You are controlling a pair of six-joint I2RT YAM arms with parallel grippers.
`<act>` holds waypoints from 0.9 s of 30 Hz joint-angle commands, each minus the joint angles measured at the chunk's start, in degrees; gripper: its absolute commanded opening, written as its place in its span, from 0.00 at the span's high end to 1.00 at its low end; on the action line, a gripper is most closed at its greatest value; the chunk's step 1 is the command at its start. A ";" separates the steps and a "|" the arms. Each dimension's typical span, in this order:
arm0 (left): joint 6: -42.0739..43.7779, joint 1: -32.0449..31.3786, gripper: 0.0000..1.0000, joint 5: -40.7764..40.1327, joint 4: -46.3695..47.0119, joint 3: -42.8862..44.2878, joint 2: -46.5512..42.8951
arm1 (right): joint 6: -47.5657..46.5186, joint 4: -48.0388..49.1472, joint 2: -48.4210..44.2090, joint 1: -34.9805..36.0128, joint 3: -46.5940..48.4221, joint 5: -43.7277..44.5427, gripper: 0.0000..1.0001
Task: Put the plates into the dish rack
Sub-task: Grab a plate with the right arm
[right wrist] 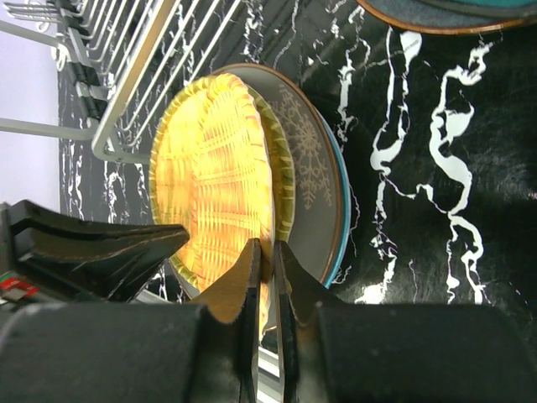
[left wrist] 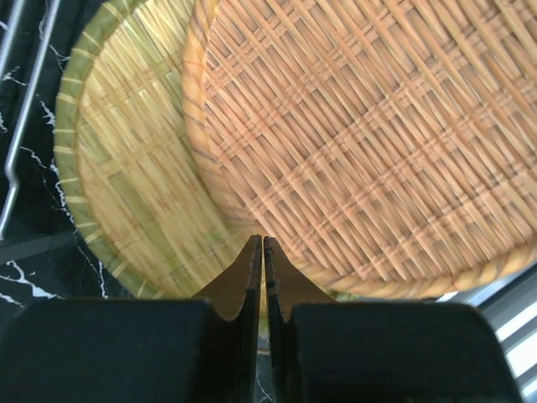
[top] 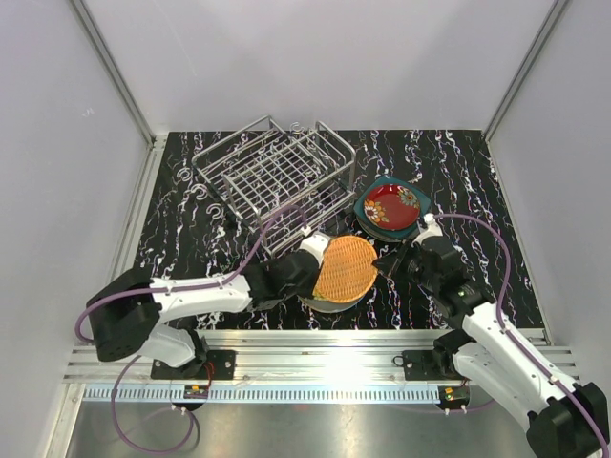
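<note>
Silver wire dish rack [top: 277, 176] sits at the back, no plates in it yet. Just in front, the orange woven plate [top: 346, 267] stands tilted over a low stack of plates [top: 329, 304]. The right gripper is pinched onto its rim; the left gripper [top: 307, 256] is shut in front of it, not gripping it. Looks like a handover: next, the left one takes hold and carries it to the rack.

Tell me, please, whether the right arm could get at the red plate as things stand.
Probably not yet: the red plate lies uncovered near the right gripper, but that gripper is shut on the orange woven plate and must release first.
</note>
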 commanded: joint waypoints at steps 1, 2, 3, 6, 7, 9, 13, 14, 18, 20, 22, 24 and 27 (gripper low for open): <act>-0.43 -0.08 0.96 -1.75 3.94 3.37 4.13 | -0.37 2.45 0.01 0.08 -0.73 -0.65 0.92; -0.34 -0.08 0.97 -1.66 3.59 4.16 4.93 | -0.45 2.45 0.54 0.08 -0.73 -0.91 0.92; -0.26 -0.08 0.97 -1.74 3.33 4.51 5.54 | -0.37 2.62 0.71 0.08 -0.65 -1.26 0.92; -0.43 0.01 0.98 -2.27 2.97 4.25 6.69 | -0.28 2.80 1.07 0.08 -0.38 -1.96 0.89; -0.43 -0.08 0.98 -2.36 3.15 3.99 6.52 | -0.19 2.89 1.24 0.08 -0.56 -2.06 0.86; -0.52 -0.08 0.98 -2.27 3.50 3.72 6.52 | 0.42 3.76 1.42 0.08 -0.91 -3.01 0.80; -0.87 -0.08 0.98 -1.75 4.38 3.02 6.25 | 2.09 6.92 3.96 0.08 -2.14 -6.00 0.70; -0.96 -0.08 0.98 -1.57 4.47 2.85 6.25 | 3.22 8.58 4.49 0.16 -2.40 -7.32 0.68; -1.31 -0.08 0.99 -0.96 4.99 2.32 6.60 | 5.43 11.76 8.96 0.08 -3.19 -9.44 0.64; -1.57 -0.08 0.99 -0.60 6.12 2.05 6.87 | 6.31 12.55 10.64 0.08 -3.37 -10.66 0.63; -1.57 -0.08 1.00 -0.25 6.31 1.88 6.95 | 6.84 15.36 12.13 0.08 -3.81 -11.28 0.62; -1.66 -0.08 1.00 -0.08 6.58 1.79 6.87 | 7.28 16.24 12.58 0.08 -3.81 -11.46 0.66; -1.57 -0.08 1.00 -0.08 6.40 1.70 6.61 | 7.11 14.93 11.88 0.08 -3.20 -10.15 0.75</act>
